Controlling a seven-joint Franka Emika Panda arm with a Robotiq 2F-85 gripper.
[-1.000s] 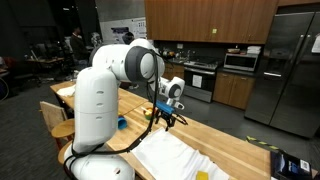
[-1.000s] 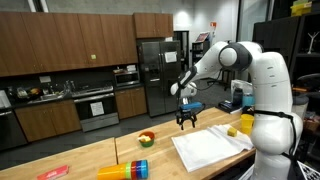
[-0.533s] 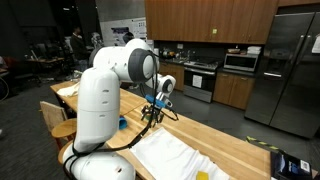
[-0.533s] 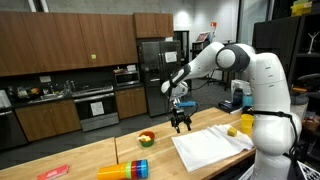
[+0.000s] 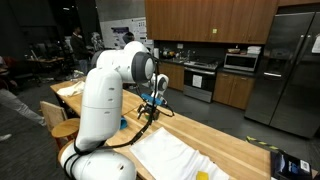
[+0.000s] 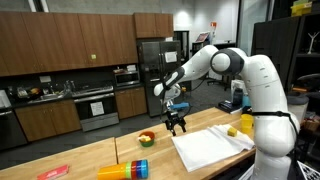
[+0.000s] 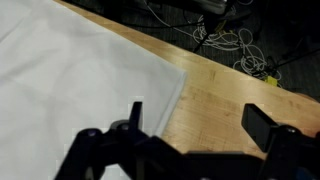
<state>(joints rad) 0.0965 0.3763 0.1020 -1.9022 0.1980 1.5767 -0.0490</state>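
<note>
White cloth point(image 7: 70, 80) lies diagonal, corner beneath spread claw point(image 7: 193, 110).

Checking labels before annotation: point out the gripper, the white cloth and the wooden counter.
gripper point(image 6: 177, 129), exterior view, midway between its open fingers' tips.
white cloth point(image 7: 70, 90), wrist view, middle of its flat surface.
wooden counter point(image 7: 215, 95), wrist view, bare wood beside the cloth's edge.

A stack of coloured cups point(image 6: 123, 170) lies on the wooden counter point(image 6: 90, 155) near a small bowl point(image 6: 146, 139). A steel refrigerator point(image 6: 153, 75) stands behind, among brown cabinets point(image 6: 70, 40).
</note>
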